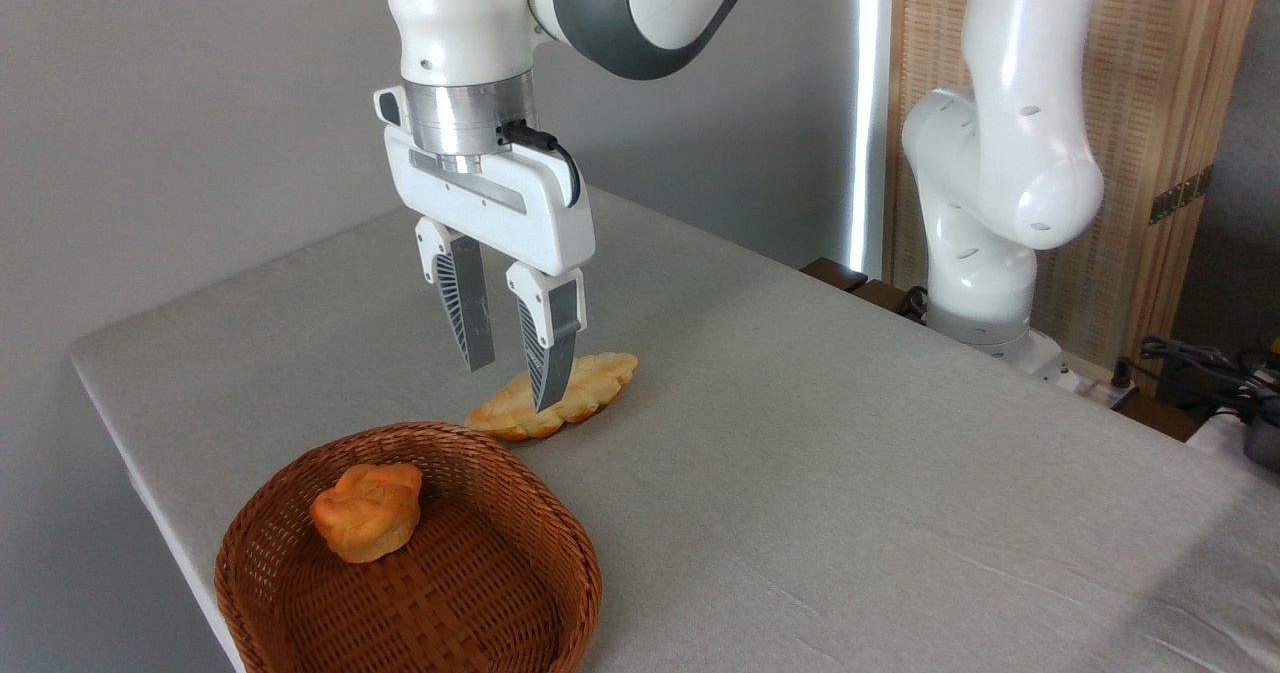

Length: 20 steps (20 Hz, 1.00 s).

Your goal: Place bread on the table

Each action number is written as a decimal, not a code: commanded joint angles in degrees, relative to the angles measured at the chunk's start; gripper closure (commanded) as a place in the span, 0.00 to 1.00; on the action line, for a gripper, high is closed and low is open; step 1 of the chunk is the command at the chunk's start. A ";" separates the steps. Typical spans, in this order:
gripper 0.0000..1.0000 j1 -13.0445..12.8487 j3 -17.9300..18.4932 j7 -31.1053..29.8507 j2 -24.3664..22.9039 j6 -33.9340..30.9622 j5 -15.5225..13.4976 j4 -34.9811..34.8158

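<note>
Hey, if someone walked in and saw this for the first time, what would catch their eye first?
Probably the big white robot arm at top centre, its gripper hanging open and empty above the grey table. Next, the round brown wicker basket at the near left corner, with a small orange-golden bun sitting inside it. Just behind the basket, a long flat braided loaf lies on the table, partly hidden by one gripper finger.

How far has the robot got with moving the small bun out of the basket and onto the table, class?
Done: nothing yet; the bread lies inside the wicker basket. In hand: the gripper hangs open and empty above the table, in front of the flat braided loaf. Left: reach into the basket, grasp the bun, lift it and set it on the cloth.
</note>
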 commanded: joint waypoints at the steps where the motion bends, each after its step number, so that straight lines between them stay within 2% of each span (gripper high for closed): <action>1: 0.00 -0.40 1.57 1.67 -0.41 -0.27 0.35 0.51; 20: 0.00 -0.48 1.40 1.68 0.11 0.43 0.62 0.51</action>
